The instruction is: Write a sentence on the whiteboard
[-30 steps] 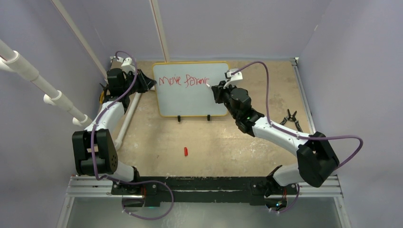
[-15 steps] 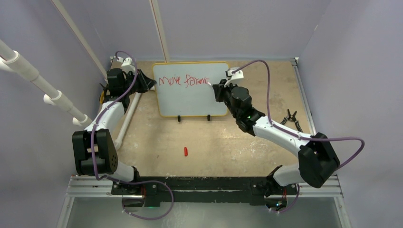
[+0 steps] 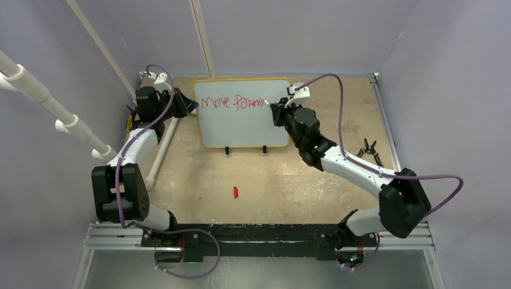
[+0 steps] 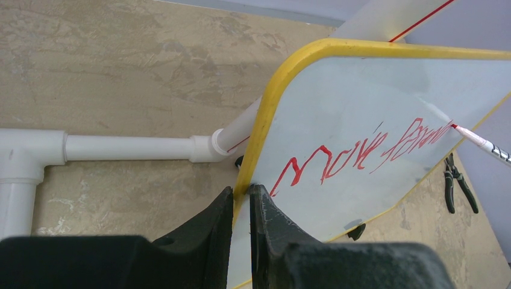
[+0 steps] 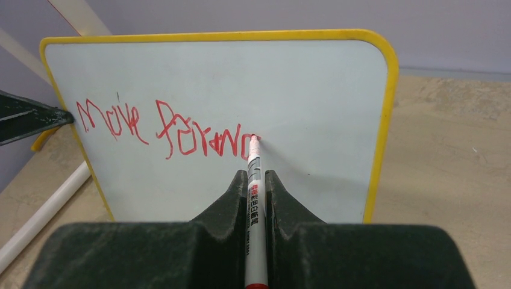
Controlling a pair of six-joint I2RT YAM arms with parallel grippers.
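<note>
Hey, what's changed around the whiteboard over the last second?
The right end effector, shut on the marker, edged rightward along the board, adding a stroke to the sentence. The left end effector stayed clamped on the edge of the whiteboard, which did not move.

The whiteboard (image 5: 313,90) bears the sentence (image 5: 169,135) "Move forwa" (red handwriting).

I'm seeing the whiteboard (image 3: 241,129) standing on its two small black feet, white face toward me, its yellow frame running all round. The sentence (image 3: 232,102) is sitting across its upper part in thin red strokes (only "Move" reading clearly).
</note>
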